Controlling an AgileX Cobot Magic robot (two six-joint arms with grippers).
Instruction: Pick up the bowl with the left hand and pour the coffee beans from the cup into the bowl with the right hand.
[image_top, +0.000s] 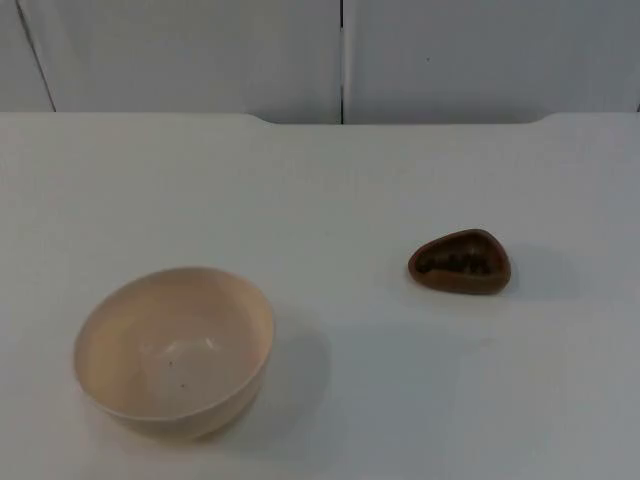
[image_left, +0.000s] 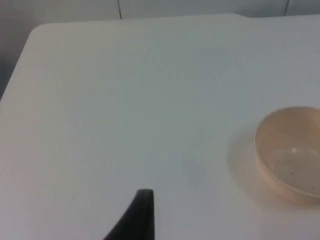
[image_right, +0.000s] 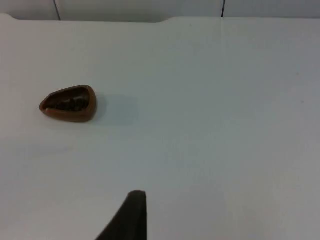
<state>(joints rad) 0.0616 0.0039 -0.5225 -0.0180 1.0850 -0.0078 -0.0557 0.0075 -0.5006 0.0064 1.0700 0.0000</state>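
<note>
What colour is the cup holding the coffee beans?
The cup is reddish brown, with dark beans inside; the top view shows it best.

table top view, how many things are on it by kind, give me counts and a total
cream bowl: 1
brown cup with dark coffee beans in it: 1
total on the white table: 2

- The bowl (image_top: 173, 350) looks like smooth cream plastic with a faint sheen (tiny dark specks inside)
- The cup (image_top: 460, 262) looks brown and glossy, perhaps glazed ceramic
- The table (image_top: 360, 180) is matt white and smooth
</note>
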